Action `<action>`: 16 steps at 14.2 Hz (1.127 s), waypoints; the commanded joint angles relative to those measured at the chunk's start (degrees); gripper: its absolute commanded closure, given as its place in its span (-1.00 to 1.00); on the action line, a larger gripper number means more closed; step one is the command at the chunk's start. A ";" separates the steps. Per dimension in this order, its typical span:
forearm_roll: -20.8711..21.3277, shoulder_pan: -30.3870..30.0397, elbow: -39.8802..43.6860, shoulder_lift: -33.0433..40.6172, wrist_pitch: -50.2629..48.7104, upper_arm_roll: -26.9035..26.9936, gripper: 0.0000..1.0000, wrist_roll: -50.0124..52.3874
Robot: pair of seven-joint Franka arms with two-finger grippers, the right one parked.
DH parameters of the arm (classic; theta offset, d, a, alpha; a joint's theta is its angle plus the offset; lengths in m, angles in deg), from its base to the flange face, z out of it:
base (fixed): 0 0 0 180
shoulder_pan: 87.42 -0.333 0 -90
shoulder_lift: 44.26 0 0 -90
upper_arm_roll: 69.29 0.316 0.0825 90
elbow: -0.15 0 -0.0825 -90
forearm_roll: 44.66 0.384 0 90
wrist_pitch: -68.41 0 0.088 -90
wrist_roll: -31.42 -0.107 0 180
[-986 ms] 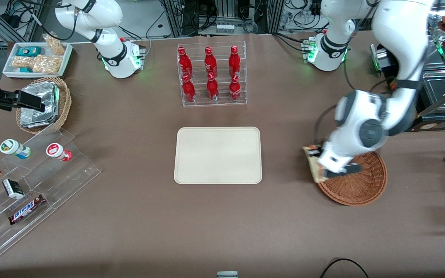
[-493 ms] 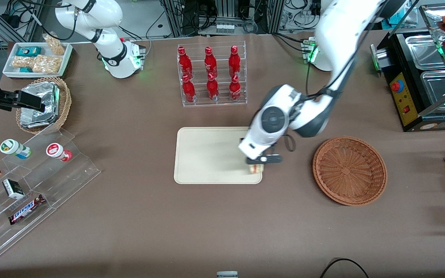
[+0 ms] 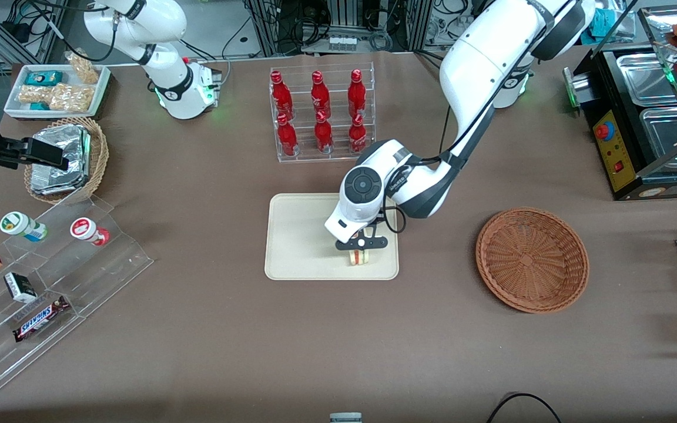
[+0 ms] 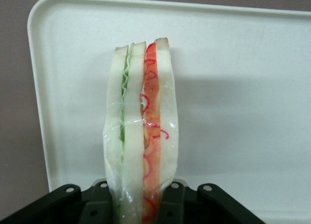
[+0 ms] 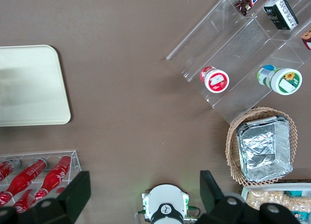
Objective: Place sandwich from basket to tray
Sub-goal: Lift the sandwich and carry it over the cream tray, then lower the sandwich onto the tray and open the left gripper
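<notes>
White-bread sandwich (image 4: 141,131) base hidden, end effector (image 4: 141,204) clamping

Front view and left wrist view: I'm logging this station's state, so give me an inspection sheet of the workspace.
Surface: brown table.
Job's things: sandwich held over the tray; basket has nothing in it.
Clutter: bottle rack, foil-packet basket, snack tray, acrylic shelf.
Grippers: gripper shut on the sandwich, above the inside of the tray.
Cables: black cable at the table's near edge.
Surroundings: metal pans near the working arm's base.
</notes>
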State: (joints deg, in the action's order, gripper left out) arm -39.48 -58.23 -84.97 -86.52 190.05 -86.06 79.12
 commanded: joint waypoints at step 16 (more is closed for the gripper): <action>0.97 5.00 7.60 -4.85 3.17 0.86 -1.00 6.34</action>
State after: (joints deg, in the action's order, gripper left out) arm -39.43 -54.31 -79.56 -90.45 193.76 -86.01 83.32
